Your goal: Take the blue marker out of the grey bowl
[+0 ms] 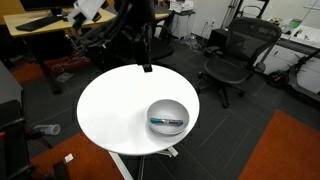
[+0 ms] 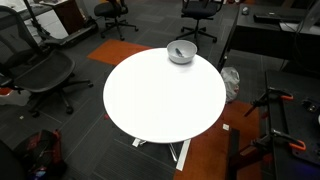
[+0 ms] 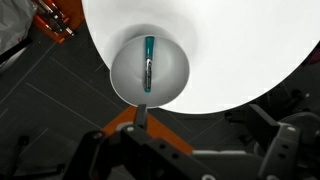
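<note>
The grey bowl [image 1: 167, 110] stands on the white round table [image 1: 115, 110], near its edge. It also shows in an exterior view [image 2: 181, 57] and in the wrist view [image 3: 125, 80]. The blue marker [image 1: 166, 123] lies inside the bowl, teal with a dark part. In the wrist view the blue marker [image 3: 149, 62] lies lengthwise across the bowl's middle. My gripper [image 1: 147, 64] hangs above the bowl. In the wrist view my gripper [image 3: 190, 150] has its fingers wide apart and empty. The arm is out of view in an exterior view.
Black office chairs [image 1: 235, 55] [image 2: 40, 72] stand around the table. Desks with equipment [image 1: 45, 25] lie behind the arm. A dark cabinet [image 2: 270, 40] is close to the bowl's side. Orange carpet [image 1: 290, 150] lies on the floor.
</note>
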Robot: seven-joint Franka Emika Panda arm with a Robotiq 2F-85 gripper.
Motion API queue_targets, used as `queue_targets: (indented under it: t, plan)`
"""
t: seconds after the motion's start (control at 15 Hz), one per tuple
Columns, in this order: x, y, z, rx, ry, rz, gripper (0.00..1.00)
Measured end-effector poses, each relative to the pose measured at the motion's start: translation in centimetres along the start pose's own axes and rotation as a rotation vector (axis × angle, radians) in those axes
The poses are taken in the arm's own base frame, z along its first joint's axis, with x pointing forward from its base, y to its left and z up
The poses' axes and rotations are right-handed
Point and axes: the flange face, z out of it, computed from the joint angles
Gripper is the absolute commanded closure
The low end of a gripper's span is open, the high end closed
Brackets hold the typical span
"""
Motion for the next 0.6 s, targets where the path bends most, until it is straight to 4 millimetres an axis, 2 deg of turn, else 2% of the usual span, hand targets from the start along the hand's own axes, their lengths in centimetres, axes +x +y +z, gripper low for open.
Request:
queue_targets:
  t: [0.33, 0.6]
  plan:
    - [0.9, 1.9, 4.4, -0.038, -0.039, 0.042, 0.0]
    - [1.7, 2.5, 7.7, -0.054, -0.074, 0.076, 0.0]
